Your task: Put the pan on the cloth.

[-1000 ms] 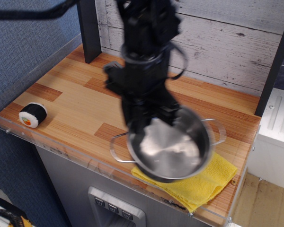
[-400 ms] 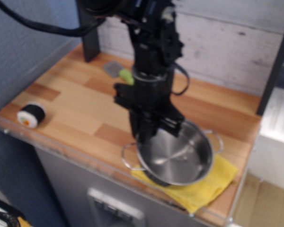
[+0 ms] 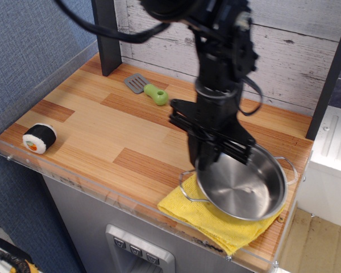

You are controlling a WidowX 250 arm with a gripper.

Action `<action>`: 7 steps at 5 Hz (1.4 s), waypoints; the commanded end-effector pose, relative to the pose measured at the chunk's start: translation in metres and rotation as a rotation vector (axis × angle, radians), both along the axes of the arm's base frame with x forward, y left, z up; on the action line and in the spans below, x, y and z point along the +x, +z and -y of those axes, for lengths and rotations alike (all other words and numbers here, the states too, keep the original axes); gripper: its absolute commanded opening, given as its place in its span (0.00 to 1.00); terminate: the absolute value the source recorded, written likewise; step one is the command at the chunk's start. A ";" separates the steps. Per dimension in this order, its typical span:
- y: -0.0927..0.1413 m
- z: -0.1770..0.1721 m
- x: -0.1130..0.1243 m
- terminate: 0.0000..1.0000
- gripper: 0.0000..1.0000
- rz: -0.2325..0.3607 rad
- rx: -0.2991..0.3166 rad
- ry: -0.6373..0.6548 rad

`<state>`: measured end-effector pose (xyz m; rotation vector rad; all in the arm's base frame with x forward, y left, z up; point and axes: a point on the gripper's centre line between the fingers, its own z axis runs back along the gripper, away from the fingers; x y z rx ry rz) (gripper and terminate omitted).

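The shiny steel pan [image 3: 242,186] with two wire loop handles sits over the right part of the yellow cloth [image 3: 216,220] at the table's front right corner. I cannot tell whether it rests on the cloth or hangs just above it. My black gripper [image 3: 209,161] comes down from above and is shut on the pan's far left rim. The cloth shows at the left and front of the pan; its right part is hidden under the pan.
A small grey spatula with a green handle [image 3: 147,89] lies at the back of the wooden table [image 3: 91,131]. A sushi-roll toy [image 3: 39,138] sits at the front left. A clear plastic rim [image 3: 102,190] edges the table. A dark post [image 3: 107,34] stands at the back left.
My gripper has carried the pan to the right and slightly lower, from over the cloth's left part to over its right part. The spatula is now uncovered.
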<state>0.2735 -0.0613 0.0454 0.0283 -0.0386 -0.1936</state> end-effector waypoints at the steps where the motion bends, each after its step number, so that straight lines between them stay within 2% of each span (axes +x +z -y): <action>1: -0.005 -0.007 -0.007 0.00 0.00 -0.013 0.052 -0.035; 2: -0.003 -0.020 -0.011 0.00 0.00 -0.032 0.086 -0.041; 3: 0.003 -0.037 -0.014 0.00 0.00 -0.020 0.112 -0.055; 4: 0.003 -0.039 -0.011 0.00 0.00 -0.039 0.112 -0.158; 5: -0.002 -0.049 -0.015 0.00 0.00 -0.051 0.124 -0.173; 7: -0.016 -0.043 -0.018 0.00 0.00 -0.071 0.063 -0.157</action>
